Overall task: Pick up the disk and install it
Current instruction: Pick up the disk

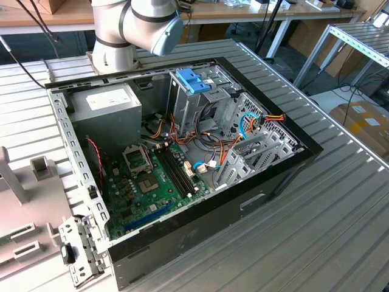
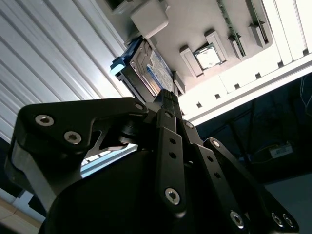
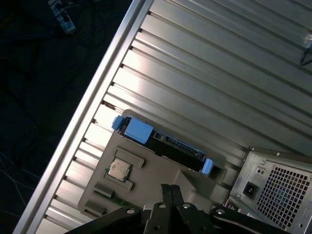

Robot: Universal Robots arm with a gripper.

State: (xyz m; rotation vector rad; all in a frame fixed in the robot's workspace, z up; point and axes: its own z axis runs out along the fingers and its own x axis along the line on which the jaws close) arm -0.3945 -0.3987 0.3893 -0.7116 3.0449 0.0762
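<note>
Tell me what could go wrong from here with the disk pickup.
The gripper looks shut near the disk; coming down like that, it may hit the disk instead of straddling it. The chip sits close by in the same grey tray; an off-centre approach could knock it.

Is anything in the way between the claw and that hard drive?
Nothing visible: in the first wrist view the gripper points at the disk, which stands on edge in its grey holder, with no object between them.
</note>
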